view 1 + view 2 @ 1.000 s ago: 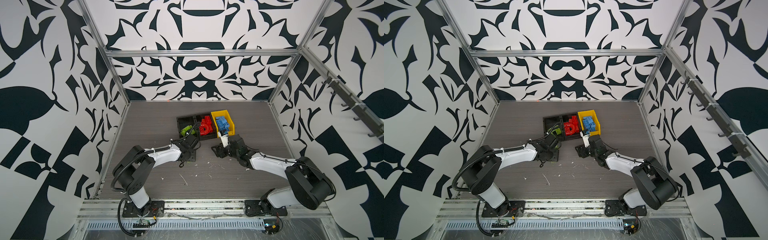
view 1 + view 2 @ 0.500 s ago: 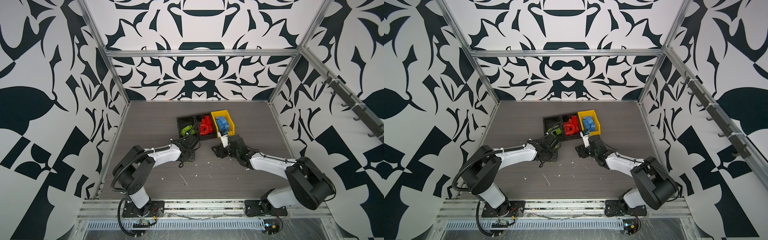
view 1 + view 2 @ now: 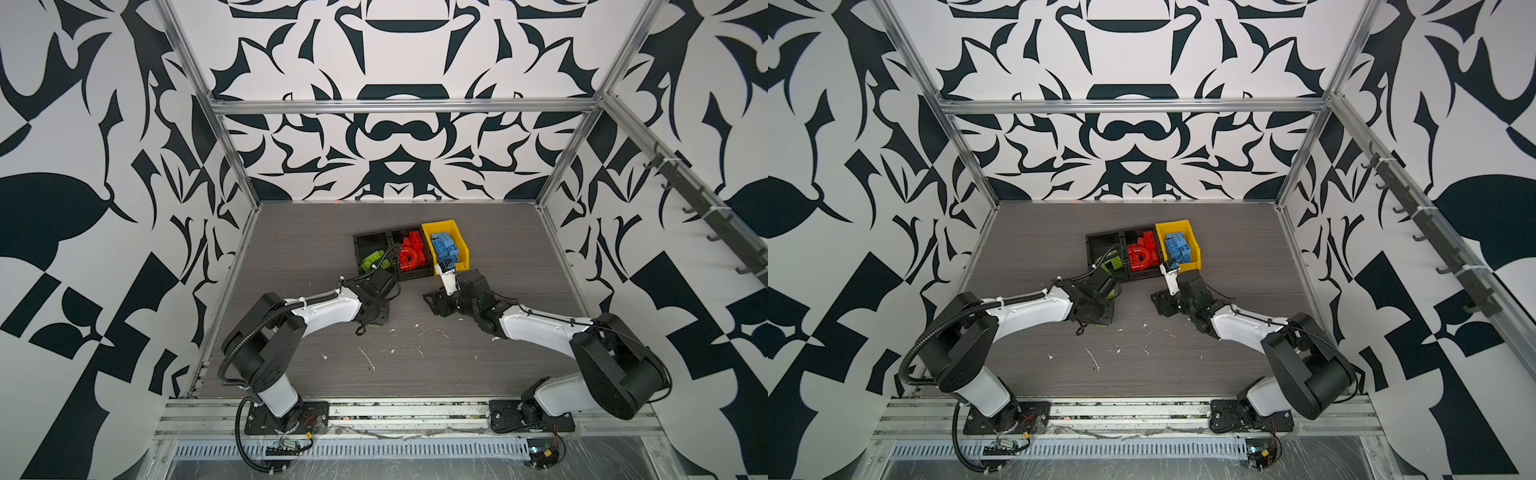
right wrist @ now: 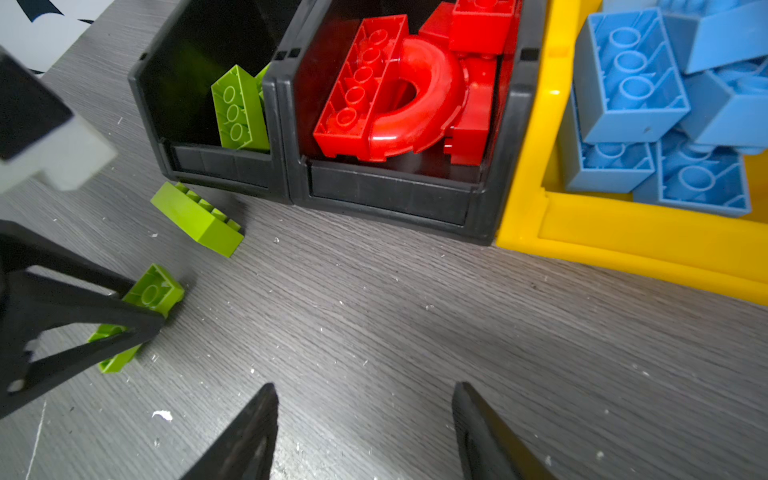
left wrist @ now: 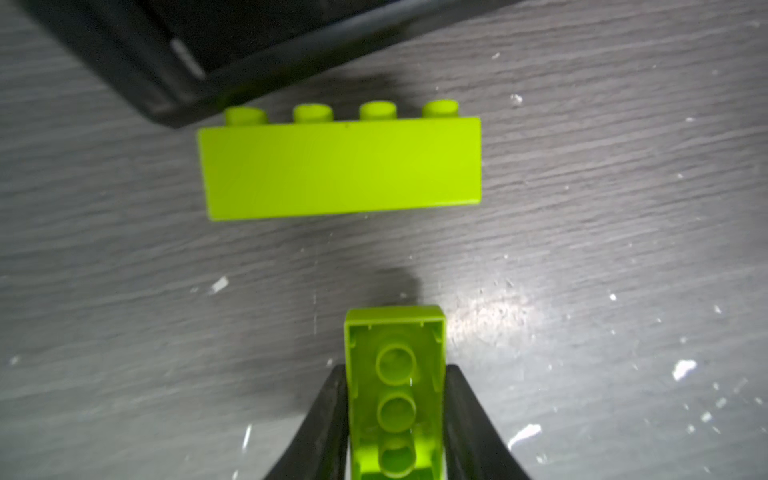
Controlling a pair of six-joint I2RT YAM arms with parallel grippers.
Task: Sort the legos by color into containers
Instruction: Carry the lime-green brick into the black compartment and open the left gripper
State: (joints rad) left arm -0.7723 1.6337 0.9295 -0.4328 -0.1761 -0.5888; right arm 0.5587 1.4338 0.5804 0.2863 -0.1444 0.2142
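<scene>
In the left wrist view my left gripper (image 5: 395, 370) is shut on a lime green lego (image 5: 395, 395) that lies upside down on the table, hollow underside showing. A second green lego (image 5: 340, 166) lies just beyond it, beside the left black container (image 4: 220, 166), which holds another green lego (image 4: 239, 108). The middle black container (image 4: 390, 187) holds the red legos (image 4: 395, 95), including the arch. The yellow container (image 4: 623, 245) holds the blue legos (image 4: 665, 104). My right gripper (image 4: 365, 390) hovers open and empty over bare table in front of the containers.
Small white scraps (image 3: 368, 359) lie scattered on the grey wood-grain table (image 3: 498, 353). The three containers (image 3: 461, 249) stand side by side mid-table. Patterned walls close in the left, right and back sides.
My left gripper's jaws have closed onto the green lego on the table. Neither arm has visibly shifted, and the right gripper stays as open as before.
</scene>
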